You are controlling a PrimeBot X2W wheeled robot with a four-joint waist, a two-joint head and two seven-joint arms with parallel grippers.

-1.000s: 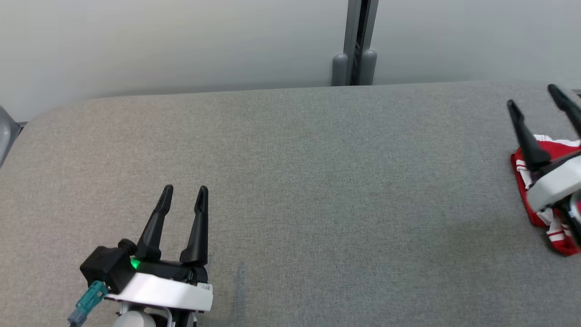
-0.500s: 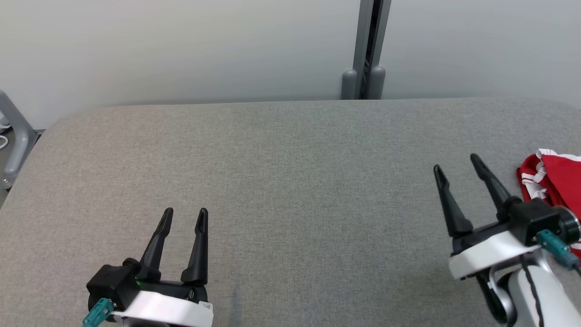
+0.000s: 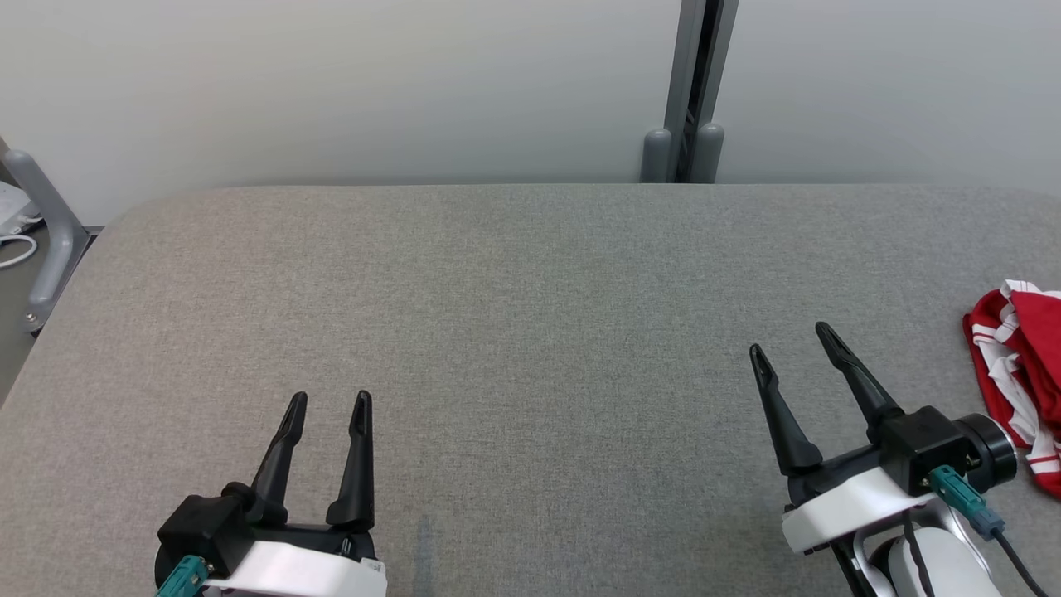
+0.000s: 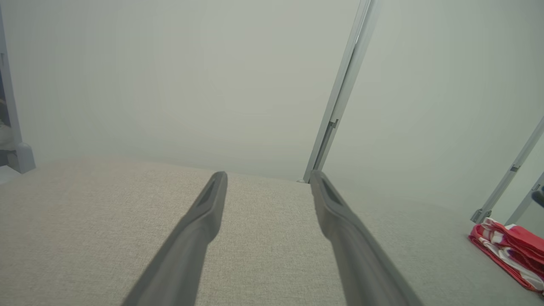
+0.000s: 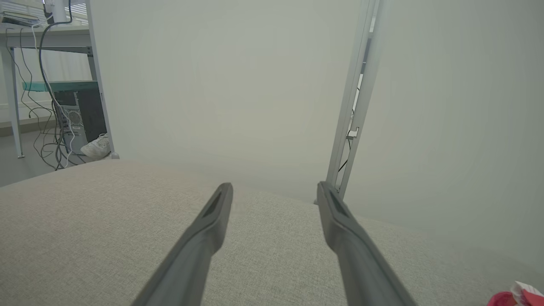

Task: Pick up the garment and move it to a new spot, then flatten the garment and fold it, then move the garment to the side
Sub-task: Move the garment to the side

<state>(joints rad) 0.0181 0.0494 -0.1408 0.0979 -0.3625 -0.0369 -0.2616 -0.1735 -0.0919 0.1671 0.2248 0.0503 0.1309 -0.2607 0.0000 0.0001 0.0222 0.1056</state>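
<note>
**Folded garment at the side: pincers to be kept off it**

The wide grey fabric-covered bench (image 3: pixel 530 332) was viewed from above. The red garment with white stripes (image 3: pixel 1024 373) was found in a compact fold at the bench's far right edge, touched by nothing. The right pincer (image 3: pixel 789 341) was held near it and the left pincer (image 3: pixel 329 400) well apart, both spread wide and empty. The set-aside step was judged all but done. The fold would best be left undisturbed, with any arm motion routed away from the cloth.
</note>
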